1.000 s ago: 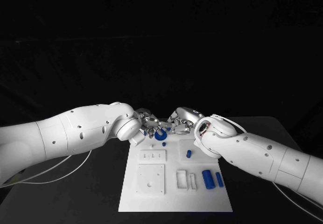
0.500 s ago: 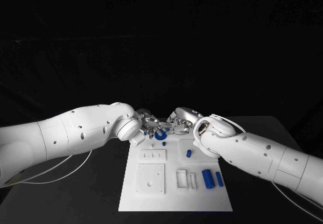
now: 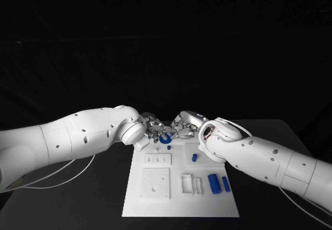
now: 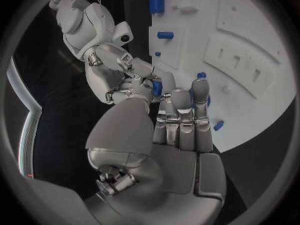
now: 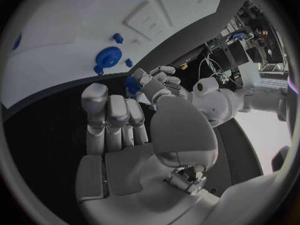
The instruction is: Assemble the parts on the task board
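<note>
Both hands meet over the far edge of the task board point(image 3: 181, 201), working a blue piece between them.

The left hand point(image 3: 153, 127) and right hand point(image 3: 181, 129) are fingertip to fingertip above the far edge. A small blue part point(image 4: 156, 88) sits where their fingertips meet; the right hand's fingers pinch it, I think, while the left hand's close in beside it, and I cannot tell whether they grip. It looks like a handover or an in-air mating step. Next comes lowering the piece cleanly to its seat by the blue gear point(image 5: 107, 57) at that far edge. On the board I count one gear, one short peg point(image 3: 194, 157) mid-board, and two blue cylinders point(image 3: 214, 183) near the right edge; smaller bits are hard to tally.
</note>
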### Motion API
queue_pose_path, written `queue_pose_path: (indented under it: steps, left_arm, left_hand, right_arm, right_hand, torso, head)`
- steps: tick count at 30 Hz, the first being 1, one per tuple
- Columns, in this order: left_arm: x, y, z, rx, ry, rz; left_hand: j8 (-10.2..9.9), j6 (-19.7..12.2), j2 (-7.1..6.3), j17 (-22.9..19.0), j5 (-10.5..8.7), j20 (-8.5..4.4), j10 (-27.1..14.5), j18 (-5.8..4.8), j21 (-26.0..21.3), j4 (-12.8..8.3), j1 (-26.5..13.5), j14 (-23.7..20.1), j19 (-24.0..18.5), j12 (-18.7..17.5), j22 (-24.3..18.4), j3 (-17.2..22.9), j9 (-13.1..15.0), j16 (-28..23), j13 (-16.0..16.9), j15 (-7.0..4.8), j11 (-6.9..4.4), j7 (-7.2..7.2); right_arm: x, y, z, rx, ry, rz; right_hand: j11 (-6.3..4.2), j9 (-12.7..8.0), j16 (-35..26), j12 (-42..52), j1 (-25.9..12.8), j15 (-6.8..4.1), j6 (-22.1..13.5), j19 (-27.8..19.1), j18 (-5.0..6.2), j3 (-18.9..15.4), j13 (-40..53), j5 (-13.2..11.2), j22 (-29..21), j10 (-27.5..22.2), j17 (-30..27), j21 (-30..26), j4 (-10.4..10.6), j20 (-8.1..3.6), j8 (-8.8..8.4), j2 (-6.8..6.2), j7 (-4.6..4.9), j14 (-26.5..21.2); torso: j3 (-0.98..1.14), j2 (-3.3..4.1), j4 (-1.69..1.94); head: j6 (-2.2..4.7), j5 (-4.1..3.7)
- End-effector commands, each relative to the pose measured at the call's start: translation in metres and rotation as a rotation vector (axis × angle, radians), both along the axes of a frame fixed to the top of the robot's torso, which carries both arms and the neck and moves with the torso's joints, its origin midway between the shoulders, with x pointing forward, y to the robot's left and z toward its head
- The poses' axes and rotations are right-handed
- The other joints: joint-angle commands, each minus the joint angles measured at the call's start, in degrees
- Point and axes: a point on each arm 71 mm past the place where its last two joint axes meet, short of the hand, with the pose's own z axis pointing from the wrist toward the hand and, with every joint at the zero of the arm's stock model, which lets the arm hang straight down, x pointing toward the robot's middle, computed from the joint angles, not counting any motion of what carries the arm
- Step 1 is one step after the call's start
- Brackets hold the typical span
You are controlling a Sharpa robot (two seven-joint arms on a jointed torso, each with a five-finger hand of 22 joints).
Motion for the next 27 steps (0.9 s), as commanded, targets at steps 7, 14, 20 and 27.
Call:
queue_pose_path:
  steps: [7,14,20,27]
  left_arm:
    - [-0.0015,-0.005,0.0016,-0.029,-0.011,-0.021]
    - [-0.0024,-0.0053,0.0014,-0.044,-0.009,-0.021]
    - [-0.0031,-0.0062,0.0014,-0.057,-0.01,-0.014]
    - [-0.0027,-0.0055,0.0013,-0.068,-0.01,0.003]
  left_hand:
    - [0.5,2.7,3.24,0.3,6.37,-0.35,2.8,-1.02,-0.9,-4.3,2.1,-0.2,0.3,-0.7,0.8,1.4,2.9,0.5,-0.7,-0.65,-0.79,-1.76]
    - [2.0,1.3,4.4,-0.3,8.11,-0.5,2.8,-1.36,-2.1,-7.7,1.0,-0.3,0.4,-0.9,1.9,3.7,18.5,0.1,-2.0,-0.75,-0.83,-2.21]
    - [0.6,0.8,4.14,-0.5,9.37,-0.54,2.9,-1.43,-3.1,-8.5,-0.7,-0.2,0.8,-0.5,3.4,6.3,29.5,0.4,-2.1,-0.81,-0.87,-2.57]
    - [0.5,2.1,3.27,0.0,11.32,-0.92,2.9,-1.73,-3.9,-8.1,-1.8,0.1,1.2,1.7,4.7,7.3,36.3,1.3,-1.6,-1.23,-1.04,-3.18]
  right_arm:
    - [-0.0013,0.0029,-0.0033,-0.019,0.014,0.022]
    - [-0.0013,0.0026,-0.0045,-0.024,0.02,0.023]
    - [-0.0021,0.0034,-0.0052,-0.025,0.023,0.027]
    - [-0.0018,0.0017,-0.0057,-0.02,0.021,0.022]
  right_hand:
    - [-0.07,0.1,-0.2,0.0,-0.3,0.04,0.3,3.0,-0.35,0.1,0.2,0.2,4.8,0.0,-0.1,0.0,0.2,-0.28,0.15,-0.07,-0.02,0.4]
    - [-0.09,0.1,-0.2,0.0,-0.3,0.04,0.3,3.0,-0.36,-0.1,0.2,0.2,4.8,-0.1,-0.1,0.0,0.2,-0.27,0.15,-0.02,-0.03,0.4]
    - [-0.09,0.1,-0.2,0.0,-0.3,0.04,0.3,3.0,-0.36,-0.1,0.2,0.2,4.8,-0.1,-0.1,0.0,0.2,-0.27,0.15,-0.02,-0.03,0.4]
    - [0.05,-0.3,-0.6,-0.7,-1.0,0.16,-1.0,3.0,-0.31,-0.9,-0.2,0.4,4.7,-0.4,-0.3,-0.5,0.8,-0.21,0.07,-0.38,0.18,0.3]
  torso:
    - [0.0,0.02,-0.04]
    - [0.02,0.01,0.0]
    - [0.03,-0.02,-0.01]
    - [0.06,-0.03,-0.08]
  head:
    - [-0.06,-0.1]
    - [-0.06,-0.17]
    - [-0.08,-0.13]
    - [-0.11,-0.07]
